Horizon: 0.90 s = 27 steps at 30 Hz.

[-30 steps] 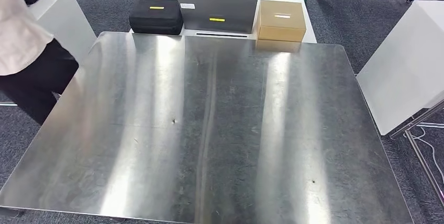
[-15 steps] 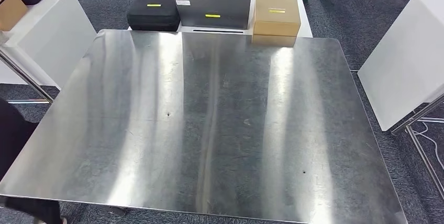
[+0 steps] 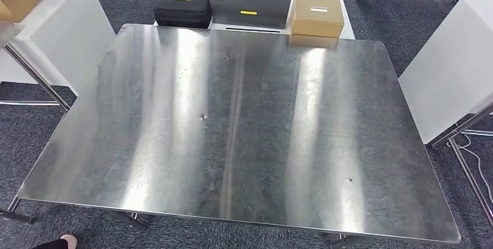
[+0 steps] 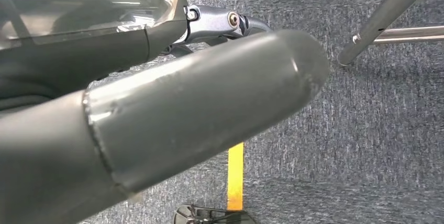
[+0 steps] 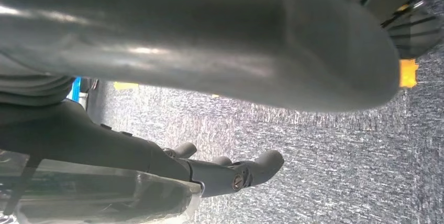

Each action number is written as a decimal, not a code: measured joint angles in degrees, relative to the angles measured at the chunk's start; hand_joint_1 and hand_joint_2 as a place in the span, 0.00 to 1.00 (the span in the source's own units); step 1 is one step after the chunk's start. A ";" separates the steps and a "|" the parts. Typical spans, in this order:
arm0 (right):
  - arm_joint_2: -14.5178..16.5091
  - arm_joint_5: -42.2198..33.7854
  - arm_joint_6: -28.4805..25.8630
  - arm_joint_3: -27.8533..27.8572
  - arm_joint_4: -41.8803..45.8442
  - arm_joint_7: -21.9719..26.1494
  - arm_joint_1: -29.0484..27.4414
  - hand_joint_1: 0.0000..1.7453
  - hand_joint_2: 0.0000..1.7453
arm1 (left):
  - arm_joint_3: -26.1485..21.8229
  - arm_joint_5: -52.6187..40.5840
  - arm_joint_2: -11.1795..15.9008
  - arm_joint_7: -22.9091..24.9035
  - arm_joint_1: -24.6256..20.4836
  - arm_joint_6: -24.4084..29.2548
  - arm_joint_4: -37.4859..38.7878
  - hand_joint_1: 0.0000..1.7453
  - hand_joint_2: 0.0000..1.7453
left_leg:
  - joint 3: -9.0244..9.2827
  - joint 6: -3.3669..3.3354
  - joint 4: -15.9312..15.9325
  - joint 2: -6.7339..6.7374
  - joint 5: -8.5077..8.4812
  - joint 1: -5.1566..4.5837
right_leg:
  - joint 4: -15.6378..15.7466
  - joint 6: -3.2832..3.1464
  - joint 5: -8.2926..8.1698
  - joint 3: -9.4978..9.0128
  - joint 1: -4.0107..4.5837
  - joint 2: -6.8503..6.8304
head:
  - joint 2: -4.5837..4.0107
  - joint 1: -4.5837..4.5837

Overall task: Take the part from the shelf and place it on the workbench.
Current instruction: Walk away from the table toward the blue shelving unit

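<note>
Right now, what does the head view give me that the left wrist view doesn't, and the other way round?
Head view alone: the steel workbench with nothing on it, and behind it a black case, a grey panel and a cardboard box. Left wrist view alone: the left hand hanging over the floor, nothing visible in it, and a yellow floor line. Both: grey carpet and metal legs.

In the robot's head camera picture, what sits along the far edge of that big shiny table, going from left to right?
Black case → grey panel standing upright with a yellow label → brown cardboard box. All three sit on a white table just behind the metal workbench.
</note>
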<state>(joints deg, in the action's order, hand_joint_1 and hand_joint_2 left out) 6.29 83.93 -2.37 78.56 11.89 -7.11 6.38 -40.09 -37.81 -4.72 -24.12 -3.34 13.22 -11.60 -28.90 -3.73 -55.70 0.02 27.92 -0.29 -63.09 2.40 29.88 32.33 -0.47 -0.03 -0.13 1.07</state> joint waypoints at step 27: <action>0.16 -0.31 -0.10 -0.21 -0.08 -0.43 0.02 0.00 0.00 | 0.00 -0.86 -0.13 0.09 -0.31 -0.42 0.05 0.00 0.00 | -4.29 0.10 -1.80 -0.08 -2.00 0.96 | -9.72 -0.16 5.38 5.20 -0.64 -0.10 | 0.00 -0.23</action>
<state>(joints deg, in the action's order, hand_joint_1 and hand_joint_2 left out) 6.46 83.62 -2.47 78.35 11.81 -7.54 6.40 -40.09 -38.67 -4.85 -24.04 -3.64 12.81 -11.54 -33.19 -3.63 -57.50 -0.06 25.92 0.67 -72.81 2.24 35.26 37.53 -1.11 -0.13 -0.13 0.84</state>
